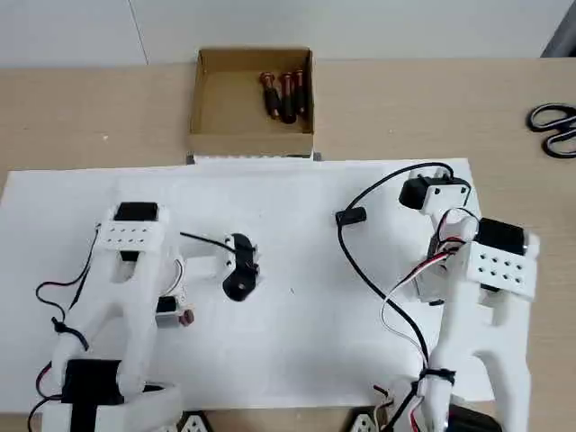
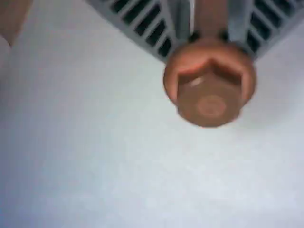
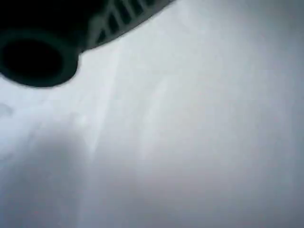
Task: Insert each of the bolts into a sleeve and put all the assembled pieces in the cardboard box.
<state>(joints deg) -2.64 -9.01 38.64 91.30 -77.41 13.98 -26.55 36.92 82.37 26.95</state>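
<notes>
**High view:** A cardboard box at top centre holds three finished pieces, bolts seated in sleeves and lying side by side. Below it on the white sheet, the left arm stands at lower left. The left gripper sits low over the sheet, with a copper bolt showing at its tip. The right arm stands well apart, at the right of the frame. Scissors lie at the far right edge.

**Left wrist view:** Ribbed grey pads are clamped on the bolt's shaft. Its hex head, in the upper right of the frame, juts clear over the sheet.

**Right wrist view:** The right gripper appears closed on a black sleeve at upper left. The sleeve's open bore faces the camera, and a ribbed pad lies against it.

This looks like a fourth assembly under way, with each arm holding its half and the two not yet joined. The next move calls for bringing the arms together, lining the shaft up squarely with the bore and pushing it straight in. After that the piece goes to the box.
</notes>
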